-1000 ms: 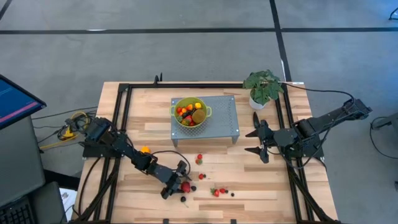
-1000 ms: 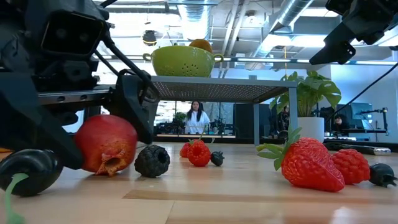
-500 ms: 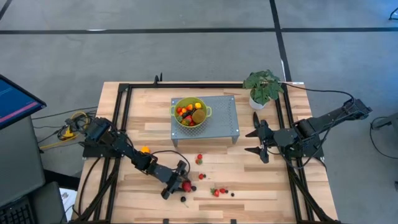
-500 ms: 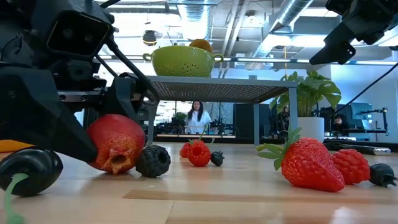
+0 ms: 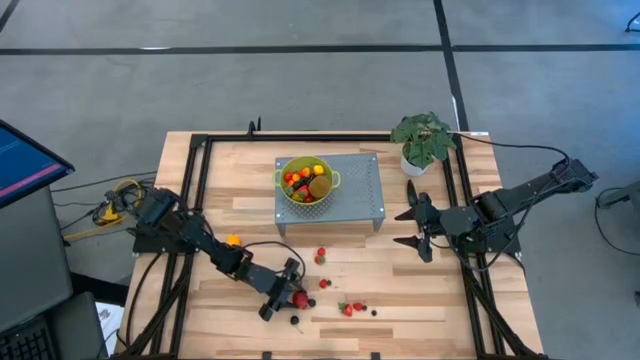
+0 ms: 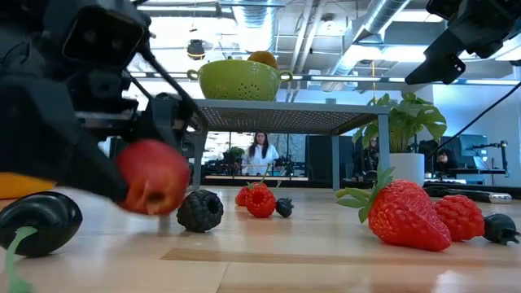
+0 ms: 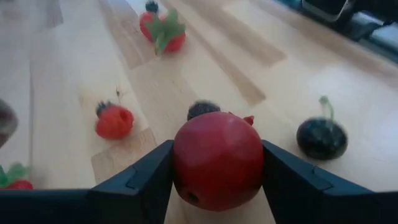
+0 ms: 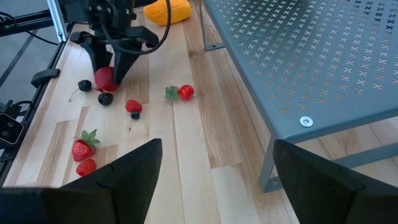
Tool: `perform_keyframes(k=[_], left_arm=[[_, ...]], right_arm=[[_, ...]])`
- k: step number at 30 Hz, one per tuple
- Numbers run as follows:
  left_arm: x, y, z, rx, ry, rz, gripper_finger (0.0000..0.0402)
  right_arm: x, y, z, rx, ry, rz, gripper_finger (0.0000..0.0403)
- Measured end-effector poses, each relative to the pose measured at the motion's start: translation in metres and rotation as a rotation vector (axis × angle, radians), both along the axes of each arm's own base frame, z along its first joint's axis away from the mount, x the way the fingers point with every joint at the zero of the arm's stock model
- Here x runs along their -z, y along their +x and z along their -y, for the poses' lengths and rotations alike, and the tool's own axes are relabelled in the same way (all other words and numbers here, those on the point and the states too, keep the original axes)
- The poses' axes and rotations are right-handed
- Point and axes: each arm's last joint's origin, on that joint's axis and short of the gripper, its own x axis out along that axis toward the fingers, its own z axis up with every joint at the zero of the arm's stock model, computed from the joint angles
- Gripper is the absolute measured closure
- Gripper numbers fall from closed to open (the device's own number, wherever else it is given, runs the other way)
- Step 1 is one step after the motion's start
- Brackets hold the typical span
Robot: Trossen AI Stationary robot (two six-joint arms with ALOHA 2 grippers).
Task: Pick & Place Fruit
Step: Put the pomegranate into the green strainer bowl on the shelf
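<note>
At the surface's six o'clock, the left claw (image 7: 217,186) had just clamped the red fruit (image 7: 217,158) and was lifting it, the pick made.

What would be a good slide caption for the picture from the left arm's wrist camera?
Left end effector shut on a round red fruit, with berries scattered over the wooden table.

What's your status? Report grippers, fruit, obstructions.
Left gripper shut on red round fruit, at table level. Right gripper open, waiting beside the grey rack. Blackberry close beside the held fruit.
</note>
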Motion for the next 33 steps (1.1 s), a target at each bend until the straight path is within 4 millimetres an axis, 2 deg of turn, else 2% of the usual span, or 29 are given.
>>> perform_keyframes(k=[6, 11, 18, 21, 26, 33], left_arm=[[-0.030, 0.000, 0.000, -0.004, -0.051, 0.091, 0.0193], [-0.073, -0.006, -0.004, -0.003, -0.121, 0.221, 0.0193], [-0.135, -0.025, -0.016, -0.008, -0.221, 0.415, 0.0193], [-0.155, -0.032, -0.025, -0.055, -0.191, 0.504, 0.0191], [-0.176, -0.037, -0.047, -0.217, -0.115, 0.609, 0.0193], [-0.187, -0.034, -0.081, -0.420, -0.077, 0.656, 0.0188]], right_arm=[[0.000, 0.000, 0.000, 0.000, 0.000, 0.000, 0.0101], [0.000, 0.000, 0.000, 0.000, 0.000, 0.000, 0.0101], [0.000, 0.000, 0.000, 0.000, 0.000, 0.000, 0.0101], [0.000, 0.000, 0.000, 0.000, 0.000, 0.000, 0.0101], [0.000, 0.000, 0.000, 0.000, 0.000, 0.000, 0.0101], [0.000, 0.000, 0.000, 0.000, 0.000, 0.000, 0.0101]])
